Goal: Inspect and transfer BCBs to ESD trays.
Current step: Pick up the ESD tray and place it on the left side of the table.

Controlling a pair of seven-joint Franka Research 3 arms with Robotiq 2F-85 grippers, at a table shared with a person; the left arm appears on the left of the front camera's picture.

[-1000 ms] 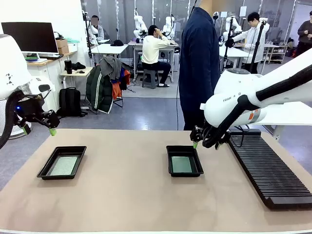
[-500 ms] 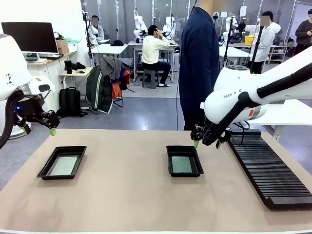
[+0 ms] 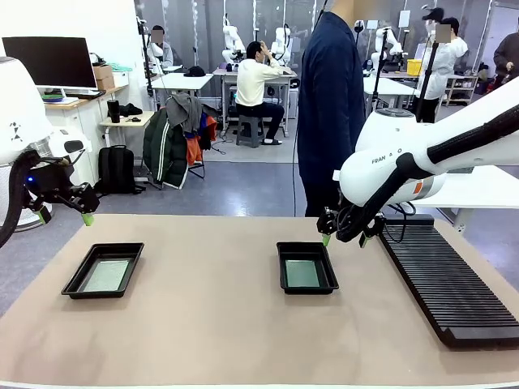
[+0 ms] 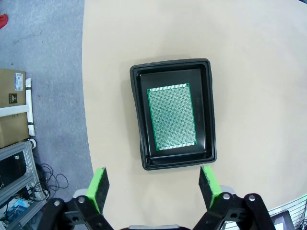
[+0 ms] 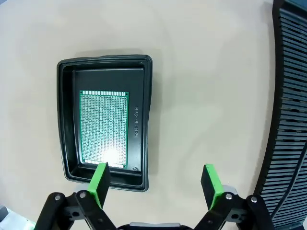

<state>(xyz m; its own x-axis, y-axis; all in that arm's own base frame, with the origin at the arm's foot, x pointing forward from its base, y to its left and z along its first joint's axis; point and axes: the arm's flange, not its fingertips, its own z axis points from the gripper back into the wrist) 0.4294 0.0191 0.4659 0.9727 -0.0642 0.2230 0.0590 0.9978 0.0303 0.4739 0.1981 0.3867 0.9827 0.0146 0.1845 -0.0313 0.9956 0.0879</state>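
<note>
Two black ESD trays lie on the tan table, each with one green BCB flat on its floor. The left tray (image 3: pixel 81 282) holds a pale board (image 3: pixel 108 275). The middle tray (image 3: pixel 284 267) holds another board (image 3: pixel 302 274). My left gripper (image 3: pixel 65 217) hovers open above and behind the left tray. In its wrist view, its tray (image 4: pixel 137 120) and board (image 4: pixel 171 117) lie ahead of the open gripper (image 4: pixel 153 170). My right gripper (image 3: pixel 344 240) hangs open just behind the middle tray's right corner. From that wrist, the tray (image 5: pixel 147 120) and board (image 5: pixel 104 127) sit left of the open gripper (image 5: pixel 153 175).
A long black slotted rack (image 3: pixel 446 279) runs along the table's right side, also seen at the right wrist view's edge as the rack (image 5: pixel 290 96). A person in a dark blue coat (image 3: pixel 328 105) stands at the far edge. Bare table lies between and in front of the trays.
The right arm's wrist has shifted very slightly upward since a second ago. Trays, boards and the left arm stand as before.
</note>
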